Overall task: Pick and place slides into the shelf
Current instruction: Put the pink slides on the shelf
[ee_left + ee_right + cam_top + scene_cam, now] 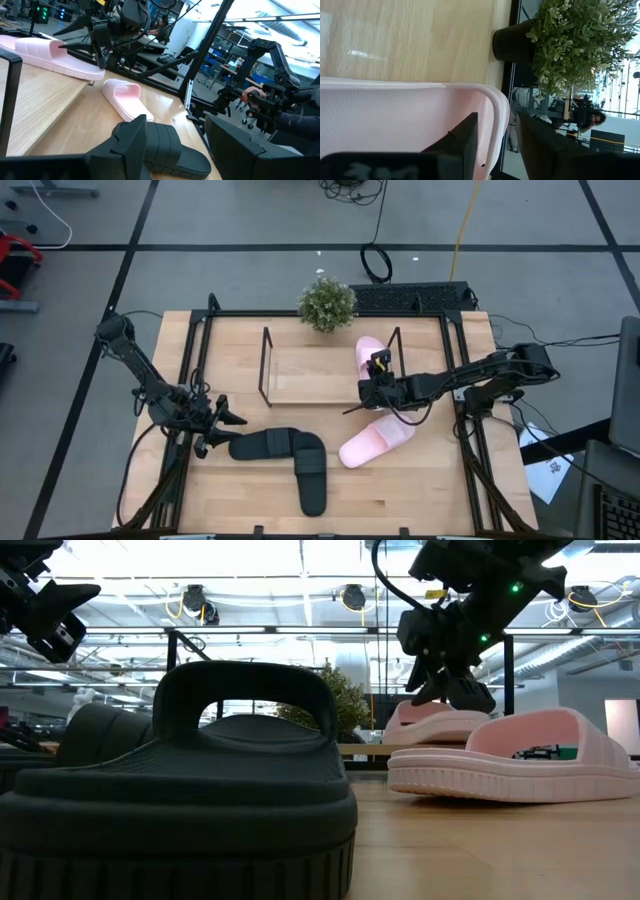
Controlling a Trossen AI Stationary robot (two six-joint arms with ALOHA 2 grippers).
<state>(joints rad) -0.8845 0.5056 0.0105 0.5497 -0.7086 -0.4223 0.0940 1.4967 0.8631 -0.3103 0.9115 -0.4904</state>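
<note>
One pale pink slide (368, 352) lies at the right end of the shelf (310, 375), beside its right wire frame; my right gripper (378, 383) comes down on it and is opening around its edge. The second pink slide (375, 442) rests sole-down on the table in front of the shelf. Two black slides (268, 445) (312, 478) lie sole-down on the near middle of the table. My left gripper (226, 423) hovers open just left of the nearer black slide (165, 150), touching nothing. My right gripper is opening around the rim of the pink slide's sole (495, 102), at the end nearer the table's back. One finger (462, 142) lies on the footbed side and the other (545, 147) outside the rim. It comes slanting down from the right. The slide (430, 722) lies about level on the shelf board.
A potted plant (327, 302) stands just behind the shelf. Black rails (200, 360) run along the table's left and right sides. The shelf board's left and middle (300, 375) are bare wood. A person (280, 107) shows in the room beyond the table.
</note>
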